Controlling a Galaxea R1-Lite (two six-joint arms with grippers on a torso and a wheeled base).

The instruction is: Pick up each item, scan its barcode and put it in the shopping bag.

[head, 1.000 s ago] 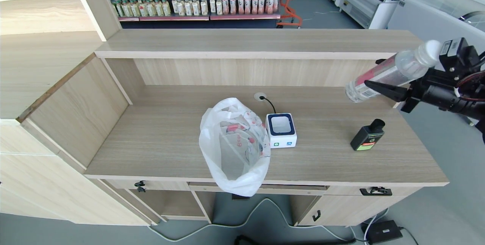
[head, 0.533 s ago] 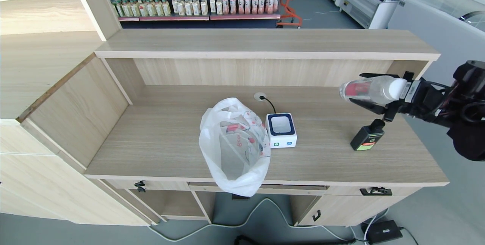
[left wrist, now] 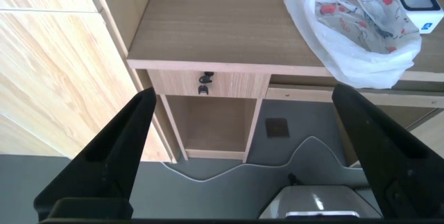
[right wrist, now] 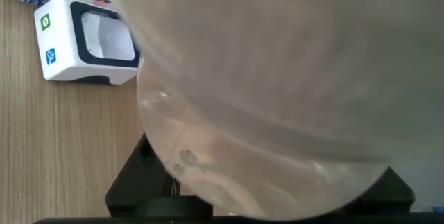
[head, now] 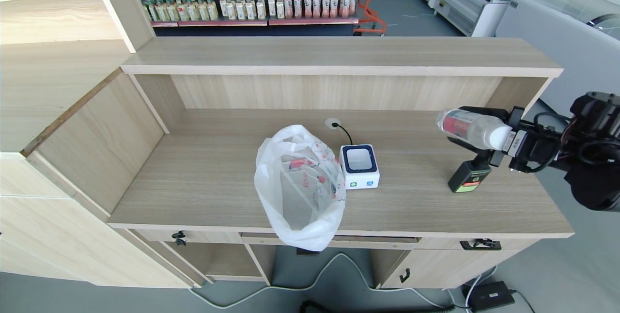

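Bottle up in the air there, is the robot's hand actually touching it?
Touching. In the head view the right hand's fingers press both sides of the bottle, holding it above the counter.

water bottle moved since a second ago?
Yes: the water bottle has come down and levelled out, now nearer the small black bottle on the counter.

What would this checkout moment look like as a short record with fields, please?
right claw: shut on the water bottle, held sideways above the right end of the counter, cap toward the wrist
left claw: open and empty, raised in front of the counter
scanner: white box at mid counter, window facing up
shopping bag: white plastic, mouth open, beside the scanner on the robot's left, overhanging the front edge
black bottle: standing on the counter near the right claw
stage: water bottle lifted, not yet over the scanner
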